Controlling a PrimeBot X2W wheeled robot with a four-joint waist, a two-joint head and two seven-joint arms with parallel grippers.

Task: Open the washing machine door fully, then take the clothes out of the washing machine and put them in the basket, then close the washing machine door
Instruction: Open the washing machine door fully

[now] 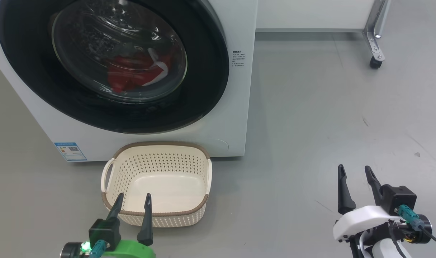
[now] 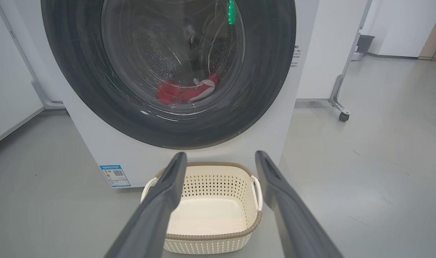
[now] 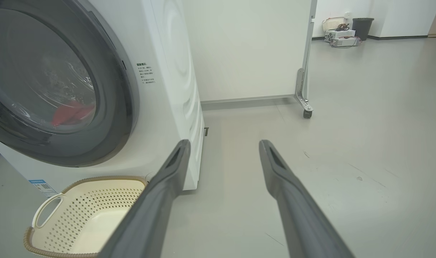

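Looking down from the head, the door [image 1: 207,89] sits shut on the washer [image 1: 239,118], red clothes [image 1: 132,73] behind its glass. The basket [image 1: 157,146] stands on the floor [image 1: 311,125] just before it. Over its near rim hovers the left claw [image 1: 134,195], wide; the right claw [image 1: 354,167], also wide, hangs well apart over floor. From the left wrist, spread fingers [image 2: 160,200] frame the basket. From the right wrist, the claw points past the washer's corner.

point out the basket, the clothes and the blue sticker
the basket [image 1: 157,143], head view, brown back rim
the clothes [image 1: 126,73], head view, red fabric behind the glass
the blue sticker [image 1: 70,151], head view, its middle
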